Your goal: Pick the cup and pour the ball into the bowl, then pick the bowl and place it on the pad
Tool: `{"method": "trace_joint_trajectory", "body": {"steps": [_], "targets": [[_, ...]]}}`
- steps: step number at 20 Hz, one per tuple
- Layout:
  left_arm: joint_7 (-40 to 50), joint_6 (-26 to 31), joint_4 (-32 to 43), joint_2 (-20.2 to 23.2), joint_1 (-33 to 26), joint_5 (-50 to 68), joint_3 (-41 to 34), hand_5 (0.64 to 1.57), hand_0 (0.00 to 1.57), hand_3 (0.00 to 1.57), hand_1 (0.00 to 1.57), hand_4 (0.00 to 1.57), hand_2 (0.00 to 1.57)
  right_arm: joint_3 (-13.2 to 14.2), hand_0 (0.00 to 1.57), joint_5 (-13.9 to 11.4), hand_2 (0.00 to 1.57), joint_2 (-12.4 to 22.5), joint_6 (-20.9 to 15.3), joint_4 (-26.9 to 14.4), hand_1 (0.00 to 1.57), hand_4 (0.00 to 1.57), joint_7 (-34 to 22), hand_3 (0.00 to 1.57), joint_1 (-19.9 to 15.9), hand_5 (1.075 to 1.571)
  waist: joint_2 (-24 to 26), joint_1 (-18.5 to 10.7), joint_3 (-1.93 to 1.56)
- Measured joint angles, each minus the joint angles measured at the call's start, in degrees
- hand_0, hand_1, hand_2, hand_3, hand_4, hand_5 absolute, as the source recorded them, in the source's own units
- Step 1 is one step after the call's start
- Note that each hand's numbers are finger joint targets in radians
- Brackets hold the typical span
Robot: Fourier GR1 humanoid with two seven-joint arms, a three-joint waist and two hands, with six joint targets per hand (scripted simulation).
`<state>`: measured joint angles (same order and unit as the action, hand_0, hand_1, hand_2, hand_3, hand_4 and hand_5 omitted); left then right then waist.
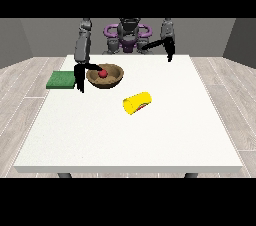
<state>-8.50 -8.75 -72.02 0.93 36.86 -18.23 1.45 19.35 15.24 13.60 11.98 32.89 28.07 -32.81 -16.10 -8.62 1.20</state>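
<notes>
Now ball [102, 74] in bowl [111, 78]; cup [137, 103] lies toppled.

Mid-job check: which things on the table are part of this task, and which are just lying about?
Part of the job:
- yellow cup, on its side
- red ball, already in the bowl
- brown bowl
- green pad
- hand at the view's left, beside the bowl

Just lying about:
- nothing; only the white table underneath
</notes>
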Motion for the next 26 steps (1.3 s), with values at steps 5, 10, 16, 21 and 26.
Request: {"method": "trace_joint_trajectory", "body": {"steps": [5,10,16,21,26], "targets": [[0.14,1.49,0.57,0.98,-1.71,1.35,-0.77,1.564,0.0,0.0,0.0,0.0,0.0,-0.21,0.0,0.75,0.0,-2.33,-2.7,-0.63,0.0,0.35,-3.32,0.0,-2.19,1.546,2.55,-0.29,-0.56],[0.14,2.66,0.72,2.09,-3.17,2.18,-1.77,1.565,0.0,0.0,0.0,0.0,0.0,-1.01,0.0,0.93,0.0,-3.79,-4.37,-2.12,0.0,0.35,-5.74,0.0,-4.05,1.546,3.83,0.3,-1.02],[-0.11,4.19,-0.94,3.06,-2.86,3.11,-2.14,1.568,0.0,0.0,0.0,0.0,0.0,-2.17,1.57,-1.83,1.57,-2.76,-10.24,-3.41,1.57,1.05,-5.17,1.57,-2.86,1.551,3.33,-1.25,-0.01],[-0.19,3.98,0.25,3.37,-2.59,3.39,-3.07,1.57,0.0,0.0,0.0,0.0,0.0,-4.4,1.57,-4.8,1.57,-2.11,-15.64,-4.09,1.57,1.02,-10.05,1.57,-4.23,1.554,4.54,-0.72,-0.07],[-1.78,4.62,3.18,4.9,-4.85,5.1,-5.8,1.57,0.0,0.0,0.0,0.0,0.0,-6.57,1.57,-6.62,1.57,-1.94,-18.49,-4.47,1.57,1.03,-18.08,1.57,-5.8,1.554,7.05,1.53,-0.8]]}}
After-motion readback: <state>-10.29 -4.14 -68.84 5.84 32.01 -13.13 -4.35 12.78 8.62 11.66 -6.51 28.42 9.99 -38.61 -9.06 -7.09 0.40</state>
